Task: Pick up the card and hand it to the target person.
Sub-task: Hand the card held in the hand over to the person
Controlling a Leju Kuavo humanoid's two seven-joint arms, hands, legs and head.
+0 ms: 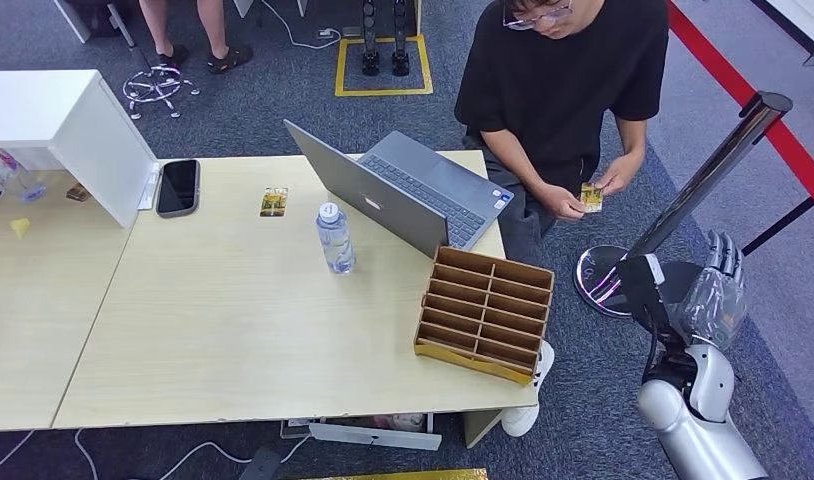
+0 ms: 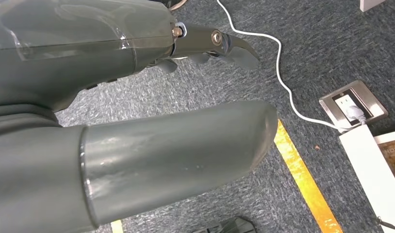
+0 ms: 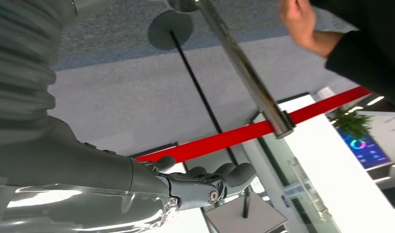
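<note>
Surface: wooden table [image 1: 233, 330] on grey carpet.
Phone [image 1: 178, 186]: table's far left.
Bottle [image 1: 334, 238]: upright, near the laptop [image 1: 403, 190].
Card [image 1: 591, 197]: held in the person [image 1: 568, 80]'s hands.
Left hand [image 2: 137, 116]: fingers apart, empty.
Right hand [image 1: 718, 285]: raised, fingers spread, empty.

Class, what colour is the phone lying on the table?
Black; the phone shows best in the head view.
</note>
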